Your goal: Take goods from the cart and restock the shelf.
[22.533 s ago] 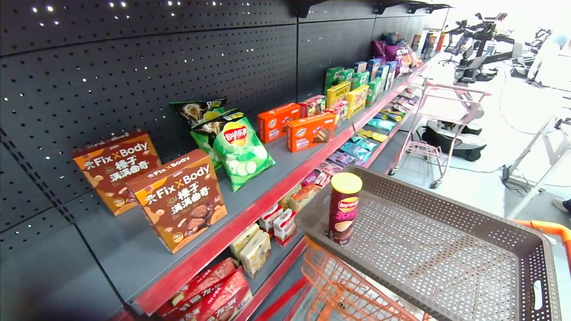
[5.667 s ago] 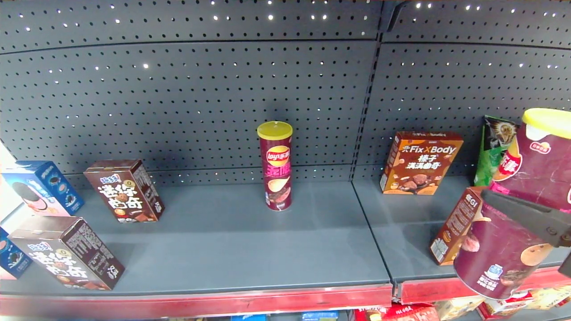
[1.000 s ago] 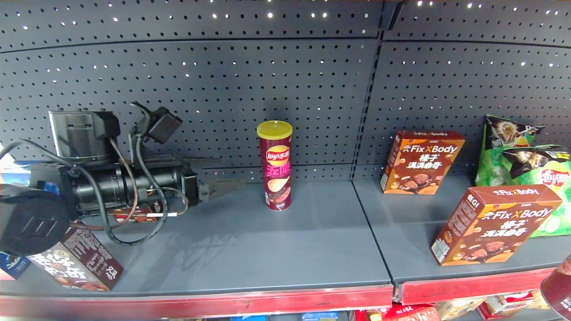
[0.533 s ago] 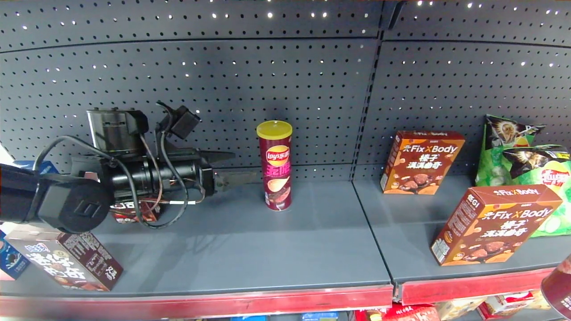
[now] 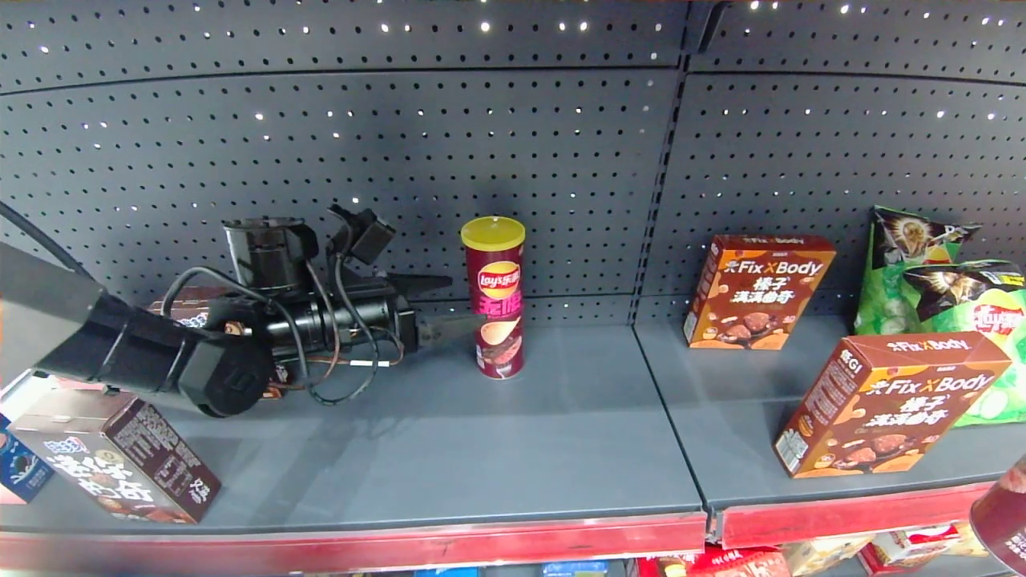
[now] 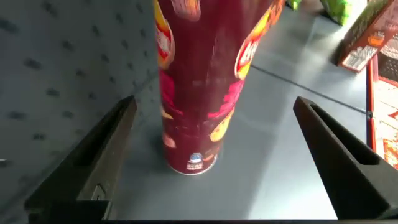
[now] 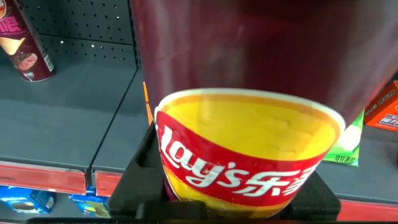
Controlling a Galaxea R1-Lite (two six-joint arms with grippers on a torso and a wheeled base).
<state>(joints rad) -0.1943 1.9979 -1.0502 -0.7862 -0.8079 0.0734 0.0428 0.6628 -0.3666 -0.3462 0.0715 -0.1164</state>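
A maroon chip can (image 5: pixel 495 296) with a yellow lid stands upright on the grey shelf (image 5: pixel 449 449), close to the pegboard back. My left gripper (image 5: pixel 467 301) lies level, coming from the left, and is open. Its fingertips reach the can's left side. In the left wrist view the can (image 6: pixel 202 93) stands between the spread fingers (image 6: pixel 93 168). My right gripper (image 7: pixel 242 193) is shut on a second chip can (image 7: pixel 249 112), held low off the shelf's front right corner; its edge (image 5: pixel 1002 517) shows in the head view.
Two brown cookie boxes (image 5: pixel 120 461) and a blue box (image 5: pixel 18 473) stand at the left, one brown box behind the arm. Two orange-brown boxes (image 5: pixel 757 290) (image 5: pixel 886 405) and green chip bags (image 5: pixel 954 300) fill the right bay. A red lip (image 5: pixel 361 546) edges the shelf front.
My left arm has slid right along the shelf, bringing its open fingers from well short of the standing can up to it. The right gripper has closed on its can and lifted it.
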